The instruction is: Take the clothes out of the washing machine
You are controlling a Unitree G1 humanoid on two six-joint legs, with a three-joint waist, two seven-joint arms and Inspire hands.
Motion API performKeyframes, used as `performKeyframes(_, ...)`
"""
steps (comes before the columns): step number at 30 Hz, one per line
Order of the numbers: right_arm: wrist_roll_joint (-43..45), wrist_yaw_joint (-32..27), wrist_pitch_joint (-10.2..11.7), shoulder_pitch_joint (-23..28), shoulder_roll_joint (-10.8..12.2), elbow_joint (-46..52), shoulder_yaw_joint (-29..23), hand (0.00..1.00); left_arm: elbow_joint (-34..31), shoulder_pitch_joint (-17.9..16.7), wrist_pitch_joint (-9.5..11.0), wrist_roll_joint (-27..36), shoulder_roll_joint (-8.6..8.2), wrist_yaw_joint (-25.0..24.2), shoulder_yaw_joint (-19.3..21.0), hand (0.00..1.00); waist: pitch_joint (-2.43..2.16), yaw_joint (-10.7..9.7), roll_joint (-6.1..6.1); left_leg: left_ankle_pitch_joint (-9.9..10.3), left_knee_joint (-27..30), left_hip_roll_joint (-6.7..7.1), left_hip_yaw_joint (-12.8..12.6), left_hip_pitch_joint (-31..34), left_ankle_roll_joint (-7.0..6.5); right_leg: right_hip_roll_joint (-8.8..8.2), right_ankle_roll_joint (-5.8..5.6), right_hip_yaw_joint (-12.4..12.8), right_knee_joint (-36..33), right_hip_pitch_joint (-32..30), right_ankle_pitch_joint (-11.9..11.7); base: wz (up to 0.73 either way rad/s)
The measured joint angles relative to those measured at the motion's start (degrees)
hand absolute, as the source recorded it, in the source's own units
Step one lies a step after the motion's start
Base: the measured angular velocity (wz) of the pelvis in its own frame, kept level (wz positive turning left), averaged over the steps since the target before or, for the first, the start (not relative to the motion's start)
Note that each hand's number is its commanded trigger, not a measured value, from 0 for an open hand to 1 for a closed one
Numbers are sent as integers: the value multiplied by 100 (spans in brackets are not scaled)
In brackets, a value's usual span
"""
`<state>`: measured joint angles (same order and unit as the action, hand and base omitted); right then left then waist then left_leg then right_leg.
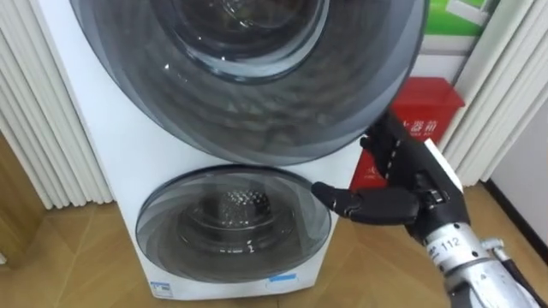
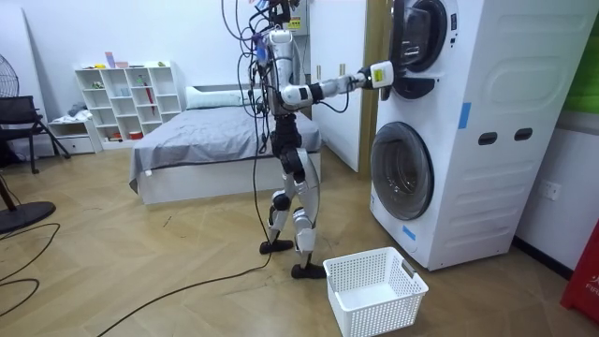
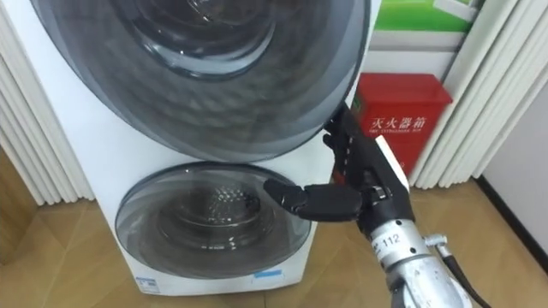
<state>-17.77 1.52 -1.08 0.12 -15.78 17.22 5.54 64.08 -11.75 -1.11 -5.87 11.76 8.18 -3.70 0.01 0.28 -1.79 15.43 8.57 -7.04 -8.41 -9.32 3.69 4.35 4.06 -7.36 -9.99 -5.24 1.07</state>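
A white stacked washing machine (image 2: 487,140) stands right in front of me, with a round dark glass upper door (image 1: 248,85) and a lower door (image 1: 231,214); the upper one is ajar, the lower one looks shut. Grey drum metal shows through the glass; I make out no clothes. My right hand (image 1: 402,175) is raised to the right rim of the upper door. Its fingers (image 1: 385,141) are straight and lie against that rim, and its thumb (image 1: 355,204) sticks out leftward over the top of the lower door. In the room view I stand upright facing the machine with this right hand (image 2: 380,75) stretched out to the upper door.
A white laundry basket (image 2: 374,290) sits on the wooden floor by my feet, before the lower door. A red box (image 1: 424,115) stands right of the machine, with white curtains (image 1: 51,128) on both sides. A bed (image 2: 206,140) and shelves (image 2: 126,98) lie behind me.
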Motion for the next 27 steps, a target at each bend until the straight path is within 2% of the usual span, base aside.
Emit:
performKeyframes(9,-473,2,-10,-31,-34,872,-106,0,123,-2,204,28,-19,18,-14,0,-9,-15,34,2,2,-1,53,17,-7,-19,34,-66,-80,-34,39,2)
performKeyframes(12,-586,8,128,-266,-30,1122,-135,0,131,1,261,69,-18,19,-53,0,-13,-10,43,2,1,-2,52,19,-7,-19,32,-67,-75,-34,42,0)
performKeyframes(18,-700,242,231,-433,-30,1345,-121,0,125,88,286,65,-13,18,-96,0,-16,2,55,2,-12,-3,45,27,-8,-18,14,-65,-67,-35,60,0)
performKeyframes(22,-635,320,255,-460,-35,1602,-112,0,129,104,304,62,-3,2,-84,0,-27,36,74,2,-19,-5,42,22,-7,-14,16,-65,-70,-35,62,0)
performKeyframes(24,-499,413,401,-500,-36,1629,11,0,125,149,311,54,4,-21,-84,0,-33,80,65,2,-19,-3,30,22,-8,-11,18,-50,-76,-51,60,-4)
performKeyframes(27,-381,546,424,-645,-41,1658,49,0,127,269,312,64,30,-95,-84,0,-46,95,44,0,-14,-5,10,36,-8,-11,19,-33,-91,-77,60,-3)
